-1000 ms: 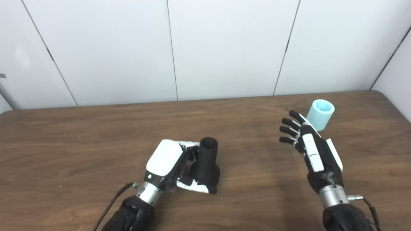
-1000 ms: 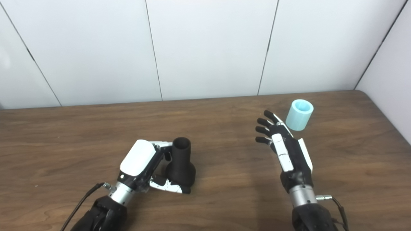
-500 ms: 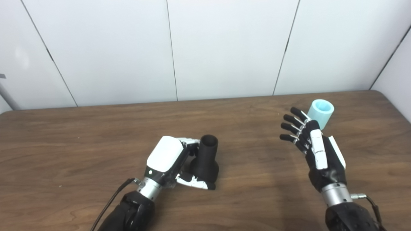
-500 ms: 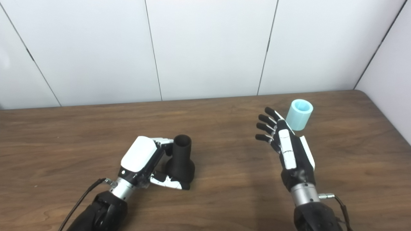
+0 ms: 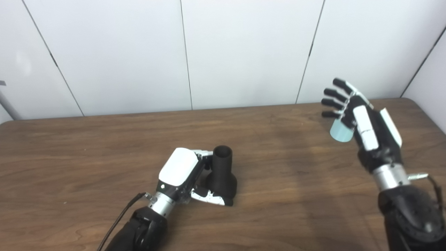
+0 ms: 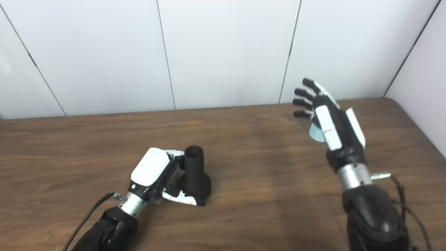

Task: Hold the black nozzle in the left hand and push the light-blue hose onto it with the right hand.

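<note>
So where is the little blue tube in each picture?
Left eye view: the light-blue hose peeks out at right, mostly hidden behind the raised right hand.
Right eye view: hose, right of middle, behind that hand.
Shared landmark: black nozzle.

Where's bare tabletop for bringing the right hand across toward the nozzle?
The wood between the black nozzle and the right hand lies bare, as does the far strip along the wall. Crowded spots: the left hand hugging the nozzle, and the far right, where the light-blue hose sits behind the open right hand.
</note>
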You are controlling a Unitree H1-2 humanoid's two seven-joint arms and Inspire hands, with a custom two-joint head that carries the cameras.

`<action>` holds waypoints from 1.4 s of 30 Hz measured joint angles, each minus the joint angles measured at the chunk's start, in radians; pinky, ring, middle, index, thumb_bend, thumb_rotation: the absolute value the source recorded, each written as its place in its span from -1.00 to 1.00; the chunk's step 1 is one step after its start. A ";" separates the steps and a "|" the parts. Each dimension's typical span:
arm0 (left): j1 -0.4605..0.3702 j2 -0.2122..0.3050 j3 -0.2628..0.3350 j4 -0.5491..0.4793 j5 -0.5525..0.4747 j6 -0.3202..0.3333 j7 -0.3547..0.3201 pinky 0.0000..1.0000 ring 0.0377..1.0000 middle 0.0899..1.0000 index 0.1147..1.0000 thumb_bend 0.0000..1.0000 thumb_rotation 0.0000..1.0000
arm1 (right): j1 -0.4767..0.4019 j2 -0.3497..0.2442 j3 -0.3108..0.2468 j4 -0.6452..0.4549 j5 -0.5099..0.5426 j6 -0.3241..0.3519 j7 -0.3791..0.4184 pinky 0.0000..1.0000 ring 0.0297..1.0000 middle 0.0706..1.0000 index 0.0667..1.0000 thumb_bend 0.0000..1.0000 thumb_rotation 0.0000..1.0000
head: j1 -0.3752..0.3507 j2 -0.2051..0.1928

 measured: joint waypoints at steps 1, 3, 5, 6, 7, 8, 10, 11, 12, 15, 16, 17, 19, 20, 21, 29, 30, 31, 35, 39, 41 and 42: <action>0.000 0.000 0.000 0.000 -0.002 0.000 0.000 -0.27 -0.11 -0.20 -0.15 -0.04 -1.00 | -0.023 -0.019 0.001 -0.002 -0.006 0.011 0.007 0.29 0.53 0.59 0.72 0.14 0.46 | 0.002 -0.002; -0.001 0.000 0.000 0.001 -0.004 0.000 0.000 -0.28 -0.11 -0.19 -0.15 -0.04 -1.00 | -0.066 -0.063 0.009 -0.001 -0.037 0.035 0.021 0.27 0.52 0.60 0.70 0.19 0.29 | 0.002 -0.002; -0.003 0.000 -0.003 0.003 -0.004 0.000 0.001 -0.30 -0.13 -0.19 -0.14 -0.05 -1.00 | -0.105 -0.118 0.046 0.006 -0.124 0.046 0.035 0.30 0.55 0.63 0.70 0.25 0.07 | -0.009 -0.005; -0.004 0.000 -0.004 0.004 -0.004 0.000 0.001 -0.30 -0.13 -0.19 -0.14 -0.05 -1.00 | -0.121 -0.159 0.077 0.012 -0.176 0.046 0.052 0.31 0.57 0.64 0.71 0.28 -0.01 | -0.015 -0.006; -0.004 0.000 -0.004 0.004 -0.005 -0.001 0.001 -0.28 -0.11 -0.19 -0.15 -0.05 -1.00 | -0.134 -0.195 0.105 0.018 -0.221 0.047 0.071 0.33 0.60 0.67 0.70 0.34 -0.09 | -0.024 -0.008; -0.004 0.001 -0.005 0.004 -0.005 -0.001 0.002 -0.27 -0.11 -0.20 -0.15 -0.05 -1.00 | -0.149 -0.241 0.142 0.034 -0.282 0.047 0.093 0.38 0.64 0.70 0.69 0.41 -0.19 | -0.034 -0.008; -0.005 0.002 -0.005 0.005 -0.010 -0.001 0.002 -0.27 -0.13 -0.23 -0.15 -0.05 -1.00 | -0.182 -0.327 0.206 0.082 -0.396 0.048 0.165 0.52 0.70 0.70 0.66 0.51 -0.35 | -0.047 -0.008; -0.005 0.002 -0.005 0.005 -0.012 -0.002 0.002 -0.27 -0.15 -0.24 -0.15 -0.05 -1.00 | -0.199 -0.362 0.227 0.107 -0.441 0.049 0.199 0.57 0.73 0.70 0.66 0.54 -0.40 | -0.052 -0.008; -0.004 0.003 -0.005 0.005 -0.014 -0.002 0.002 -0.28 -0.15 -0.24 -0.14 -0.05 -1.00 | -0.211 -0.381 0.236 0.133 -0.489 0.049 0.232 0.64 0.77 0.69 0.65 0.61 -0.44 | -0.052 -0.008; -0.004 0.010 -0.005 0.005 -0.018 -0.002 0.004 -0.28 -0.13 -0.20 -0.15 -0.05 -1.00 | -0.262 -0.426 0.298 0.234 -0.599 0.050 0.308 0.92 0.95 0.76 0.68 0.70 -0.46 | -0.075 -0.008; -0.004 0.010 -0.005 0.005 -0.019 -0.002 0.004 -0.28 -0.12 -0.21 -0.15 -0.05 -1.00 | -0.275 -0.440 0.325 0.278 -0.631 0.050 0.335 0.97 0.98 0.79 0.69 0.73 -0.47 | -0.084 -0.011; -0.004 0.010 -0.005 0.005 -0.021 -0.002 0.003 -0.28 -0.12 -0.21 -0.15 -0.05 -1.00 | -0.285 -0.446 0.342 0.306 -0.651 0.050 0.355 0.98 0.99 0.81 0.71 0.76 -0.46 | -0.086 -0.011; -0.004 0.011 -0.005 0.005 -0.026 -0.003 0.000 -0.30 -0.14 -0.21 -0.14 -0.05 -1.00 | -0.304 -0.459 0.389 0.378 -0.698 0.047 0.391 0.99 1.00 0.84 0.74 0.82 -0.39 | -0.090 -0.012; -0.004 0.012 -0.005 0.004 -0.029 -0.003 -0.001 -0.31 -0.15 -0.22 -0.13 -0.05 -1.00 | -0.313 -0.460 0.406 0.414 -0.718 0.045 0.405 0.98 1.00 0.84 0.75 0.87 -0.36 | -0.098 -0.014; -0.004 0.013 -0.005 0.004 -0.031 -0.003 -0.002 -0.31 -0.15 -0.22 -0.13 -0.05 -1.00 | -0.321 -0.460 0.420 0.453 -0.731 0.042 0.411 0.97 1.00 0.84 0.75 0.91 -0.34 | -0.103 -0.014; -0.005 0.024 -0.004 0.004 -0.040 -0.013 -0.001 -0.28 -0.11 -0.19 -0.16 -0.05 -1.00 | -0.363 -0.459 0.450 0.583 -0.801 0.020 0.418 0.91 1.00 0.84 0.75 1.00 -0.45 | -0.127 -0.014; -0.005 0.026 -0.004 0.004 -0.043 -0.013 -0.002 -0.27 -0.10 -0.18 -0.17 -0.04 -1.00 | -0.370 -0.459 0.450 0.597 -0.804 0.017 0.418 0.89 1.00 0.85 0.76 1.00 -0.47 | -0.130 -0.011; -0.005 0.027 -0.004 0.004 -0.049 -0.013 -0.004 -0.27 -0.11 -0.18 -0.17 -0.05 -1.00 | -0.375 -0.459 0.450 0.607 -0.808 0.016 0.418 0.88 1.00 0.85 0.76 1.00 -0.46 | -0.130 -0.011; -0.005 0.030 -0.001 0.004 -0.068 -0.014 -0.013 -0.28 -0.16 -0.23 -0.16 -0.05 -1.00 | -0.384 -0.459 0.459 0.637 -0.835 0.013 0.424 0.82 1.00 0.85 0.77 0.99 -0.48 | -0.136 -0.006; -0.005 0.030 0.000 0.004 -0.074 -0.015 -0.022 -0.30 -0.19 -0.22 -0.15 -0.05 -1.00 | -0.385 -0.453 0.464 0.674 -0.836 0.005 0.427 0.70 0.92 0.82 0.76 0.98 -0.50 | -0.133 -0.005; -0.004 0.030 0.002 0.003 -0.079 -0.014 -0.028 -0.30 -0.19 -0.22 -0.15 -0.05 -1.00 | -0.385 -0.450 0.463 0.685 -0.836 0.000 0.427 0.58 0.85 0.81 0.76 0.98 -0.49 | -0.133 -0.005; -0.004 0.031 0.003 0.002 -0.087 -0.013 -0.032 -0.30 -0.19 -0.22 -0.15 -0.05 -1.00 | -0.385 -0.450 0.463 0.691 -0.835 -0.004 0.427 0.55 0.81 0.80 0.76 0.97 -0.50 | -0.133 0.000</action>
